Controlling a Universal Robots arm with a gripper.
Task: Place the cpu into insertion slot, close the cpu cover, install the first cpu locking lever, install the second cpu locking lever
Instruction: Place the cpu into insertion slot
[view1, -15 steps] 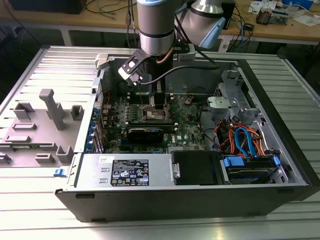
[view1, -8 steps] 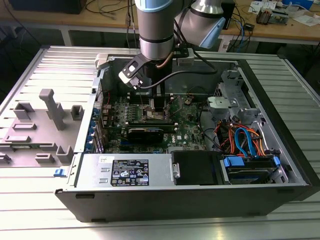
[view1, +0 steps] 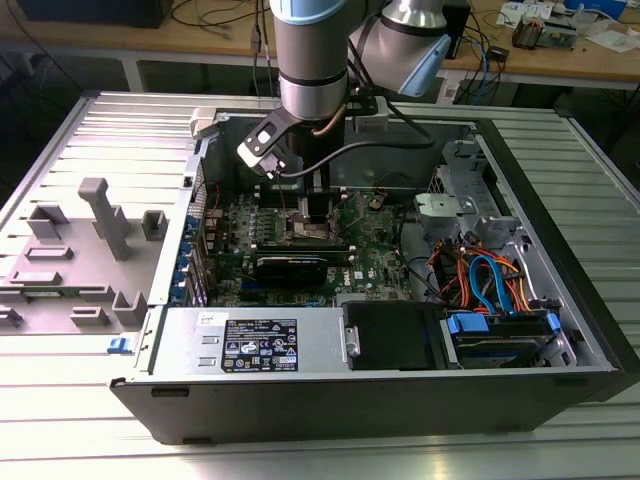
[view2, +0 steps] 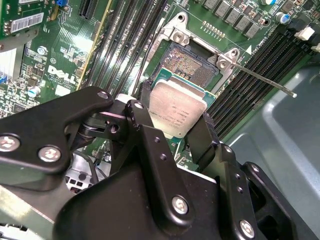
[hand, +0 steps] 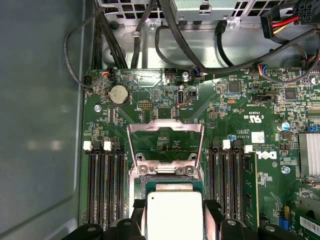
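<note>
My gripper (view2: 172, 120) is shut on the cpu (view2: 175, 112), a pale silver square chip pinched by its edges between the two black fingers (view2: 142, 117). The first wrist view also has the cpu (hand: 172, 215) between the fingers. It hangs close over the insertion slot (view2: 192, 67), whose dark centre lies uncovered inside a silvery rim. The cpu cover (hand: 165, 142) stands swung open at the slot's far side. A thin metal locking lever (view2: 260, 77) sticks out from a slot corner. In the exterior view the gripper (view1: 305, 200) reaches down into the open computer case over the insertion slot (view1: 310, 228).
Long black memory slots (hand: 105, 185) flank the socket on both sides. A black expansion card (view1: 300, 265), a power supply (view1: 255, 340) and a drive bay with orange and blue cables (view1: 490, 285) fill the case. A grey fixture (view1: 100, 225) sits on the exterior view's left.
</note>
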